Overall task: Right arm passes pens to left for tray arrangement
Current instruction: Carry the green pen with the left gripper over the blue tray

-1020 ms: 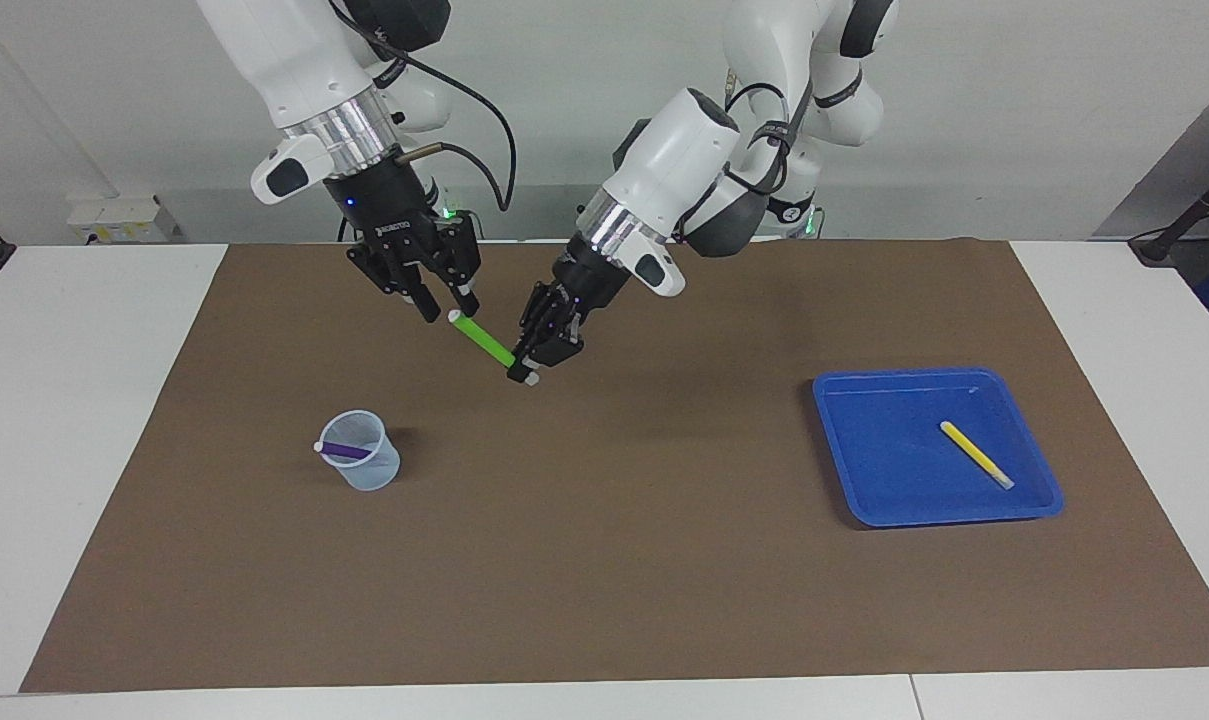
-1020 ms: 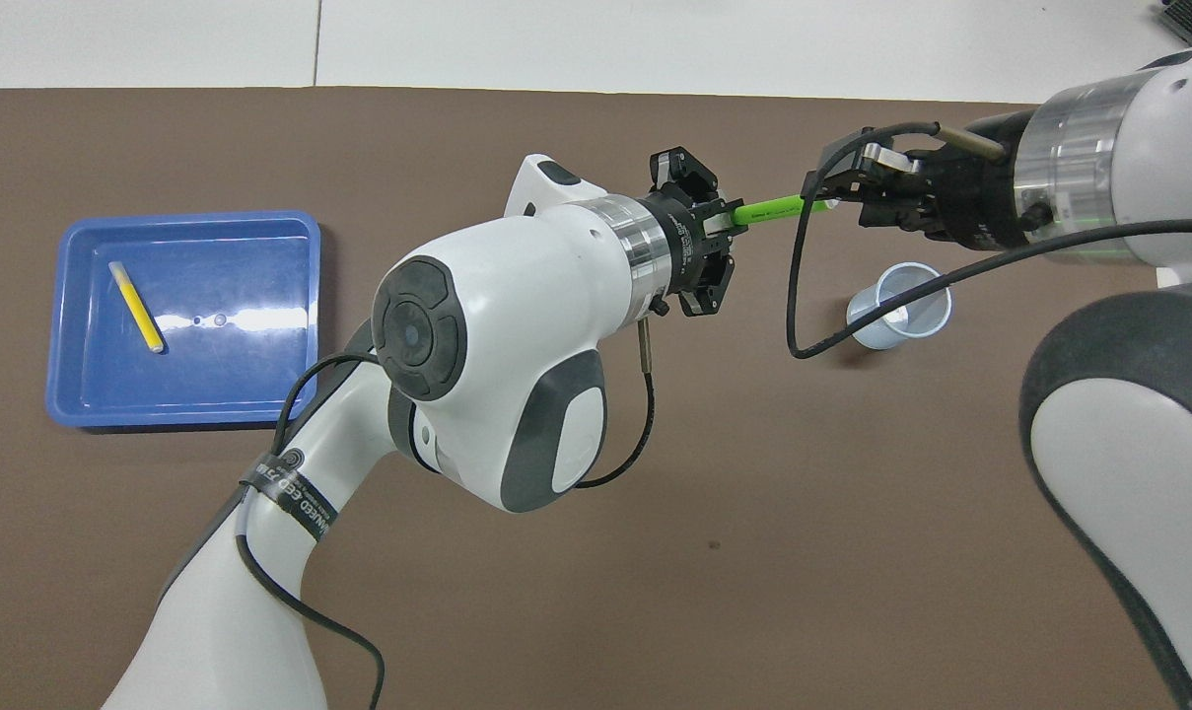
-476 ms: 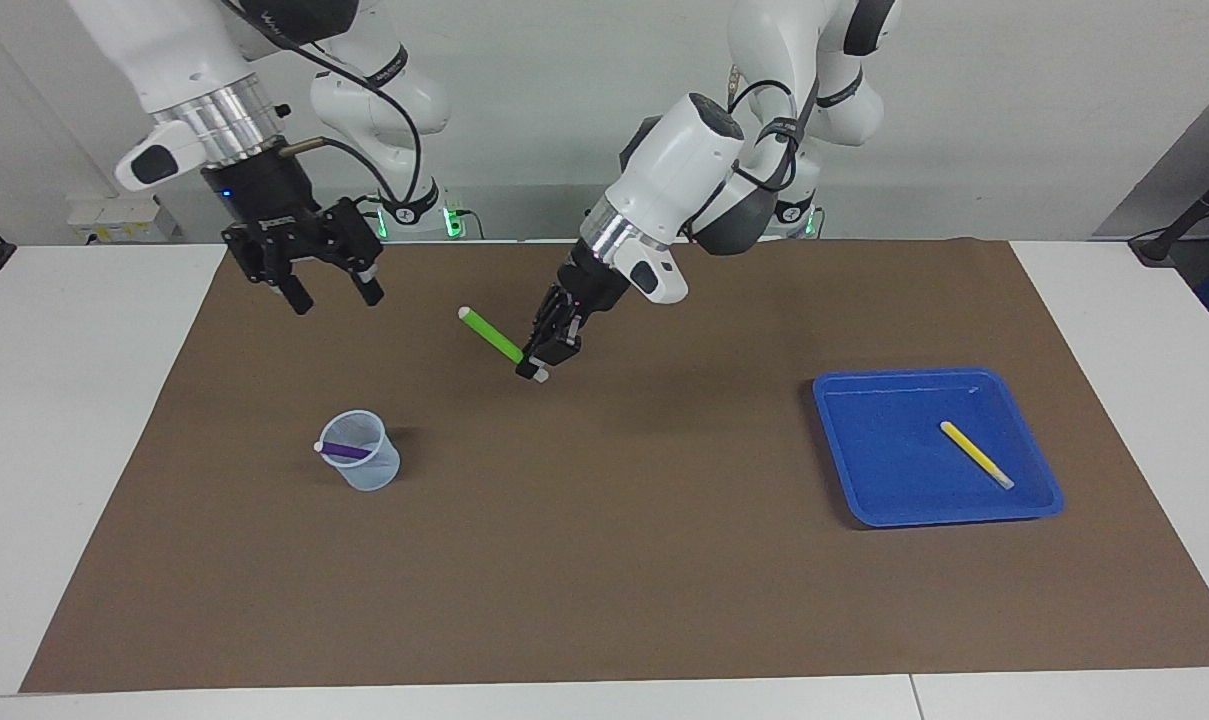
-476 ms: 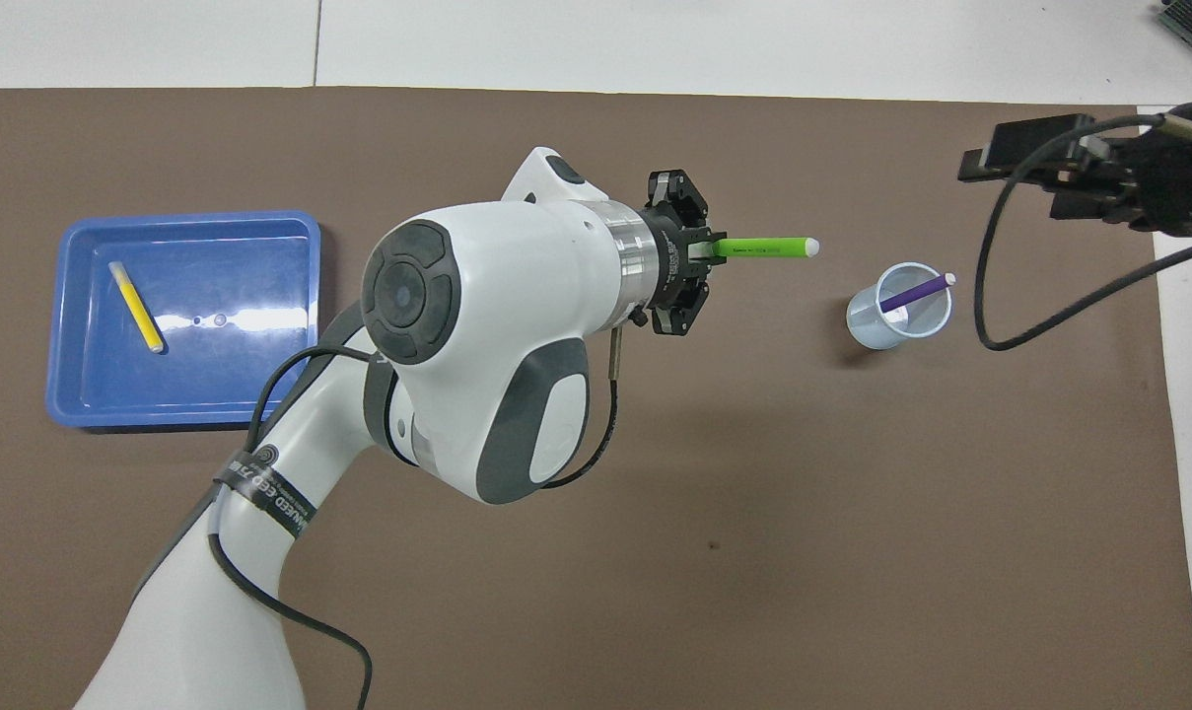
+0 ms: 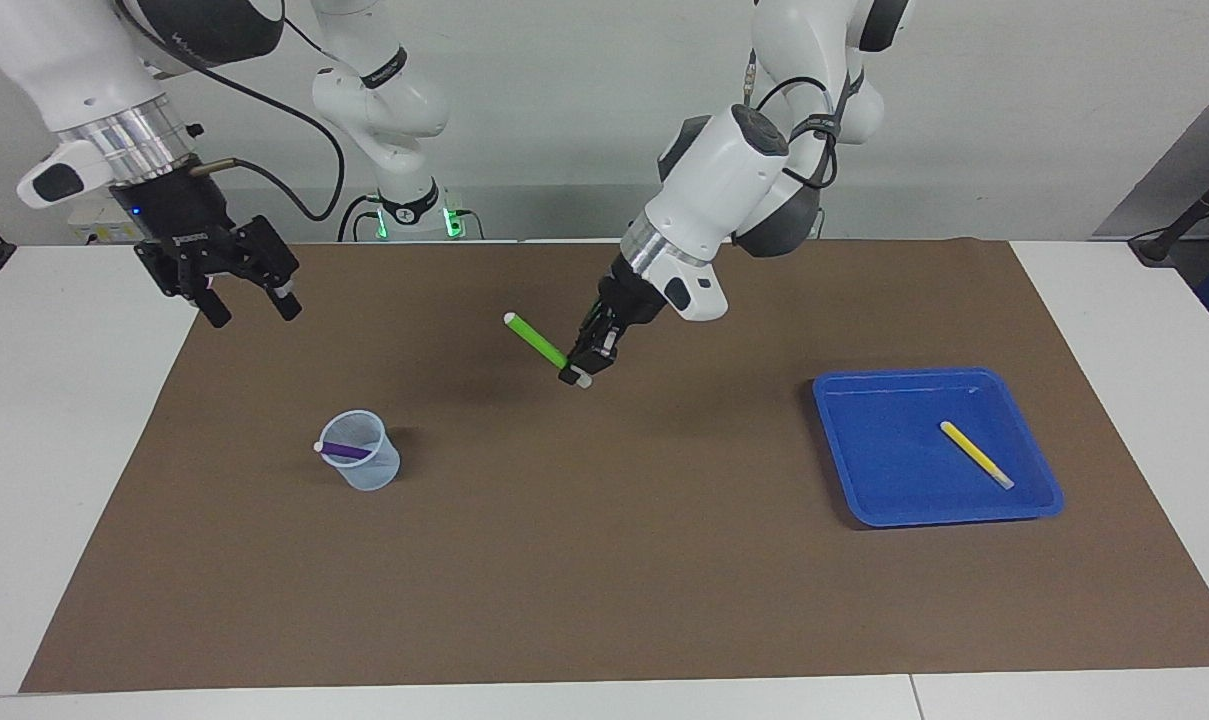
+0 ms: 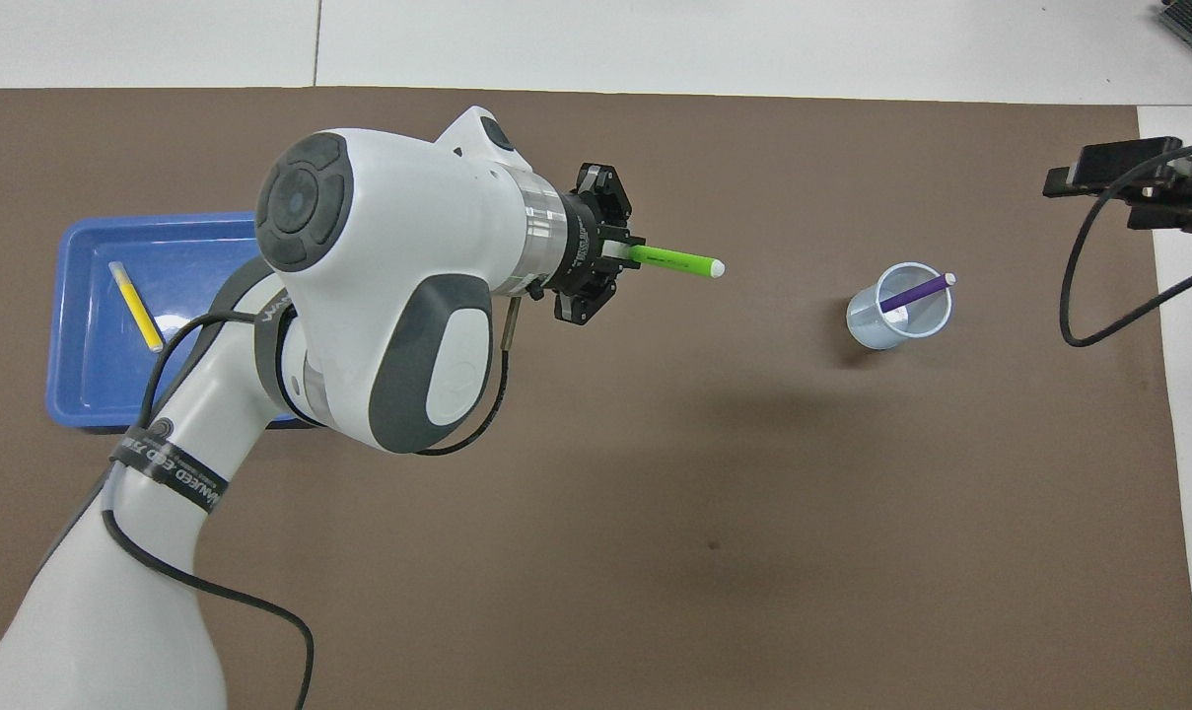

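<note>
Facing view: the left gripper (image 5: 586, 362) hangs over the middle of the brown mat (image 5: 604, 560), jaws clamped on one end of the green pen (image 5: 536, 341), which juts toward the right arm's end of the table. The right gripper (image 5: 248, 304) waits over the mat's edge, jaws spread wide and apparently empty. A purple pen (image 5: 344, 451) leans in the clear cup (image 5: 364, 465); a yellow pen (image 5: 975, 454) lies in the blue tray (image 5: 869, 470).
</note>
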`<state>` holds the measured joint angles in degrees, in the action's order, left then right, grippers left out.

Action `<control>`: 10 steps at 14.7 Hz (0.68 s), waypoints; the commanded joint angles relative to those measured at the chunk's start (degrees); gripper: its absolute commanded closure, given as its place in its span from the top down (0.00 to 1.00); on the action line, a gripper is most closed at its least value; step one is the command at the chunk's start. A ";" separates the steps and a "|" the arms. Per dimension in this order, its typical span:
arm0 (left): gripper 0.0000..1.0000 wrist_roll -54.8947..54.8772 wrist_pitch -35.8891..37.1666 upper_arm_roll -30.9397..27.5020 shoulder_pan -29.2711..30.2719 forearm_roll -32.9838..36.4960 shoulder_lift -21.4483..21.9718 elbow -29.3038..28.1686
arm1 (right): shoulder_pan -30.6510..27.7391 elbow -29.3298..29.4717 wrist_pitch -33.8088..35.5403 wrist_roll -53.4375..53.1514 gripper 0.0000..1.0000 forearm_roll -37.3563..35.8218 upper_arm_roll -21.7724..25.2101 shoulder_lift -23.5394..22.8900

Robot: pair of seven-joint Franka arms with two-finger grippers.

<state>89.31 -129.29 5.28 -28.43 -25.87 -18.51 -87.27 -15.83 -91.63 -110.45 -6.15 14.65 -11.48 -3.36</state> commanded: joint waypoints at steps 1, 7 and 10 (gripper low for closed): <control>0.00 -8.07 5.95 0.17 3.28 1.95 2.33 -2.02 | -0.60 -2.68 -4.94 -3.24 1.00 0.11 -0.65 -2.87; 0.00 -28.99 18.35 0.17 11.45 7.13 4.62 -4.13 | 0.36 -1.98 -6.97 -18.52 0.93 0.11 -0.74 -9.38; 0.00 -38.03 21.87 0.17 16.10 11.80 5.41 -5.27 | 1.33 -1.63 -4.18 -24.60 0.84 -0.15 -0.74 -10.87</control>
<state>57.26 -109.60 4.96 -15.38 -16.48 -15.64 -89.48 -14.60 -94.04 -116.63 -26.71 14.65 -11.83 -13.46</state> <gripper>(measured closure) 0.833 0.110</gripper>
